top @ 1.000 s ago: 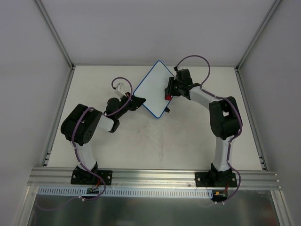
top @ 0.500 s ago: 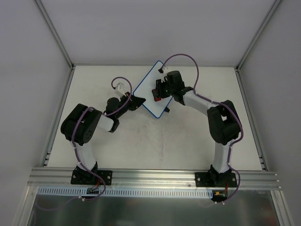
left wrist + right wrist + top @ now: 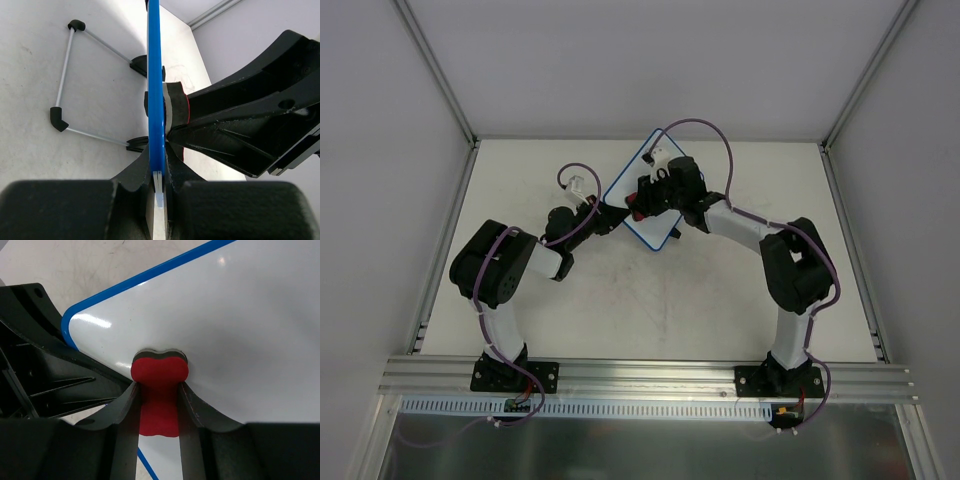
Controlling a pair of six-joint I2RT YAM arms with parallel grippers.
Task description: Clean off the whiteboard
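Observation:
The whiteboard (image 3: 623, 188), white with a blue rim, is held up off the table at the back centre, tilted. My left gripper (image 3: 611, 216) is shut on its lower left rim; in the left wrist view the blue edge (image 3: 155, 75) runs straight up from between my left gripper's (image 3: 159, 167) jaws. My right gripper (image 3: 642, 203) is shut on a red bone-shaped eraser (image 3: 159, 390), pressing its dark felt face against the whiteboard (image 3: 240, 335) near the left corner. No handwriting shows on the visible surface.
A wire stand (image 3: 65, 85) with black tips folds out from the board's back side. The left gripper's body (image 3: 40, 370) sits just left of the eraser. The white tabletop (image 3: 650, 310) is bounded by walls and a metal rail (image 3: 650, 375) along the near edge.
My right gripper has slid the eraser leftwards across the board, from its right side to near the left corner. The left gripper and board have stayed put.

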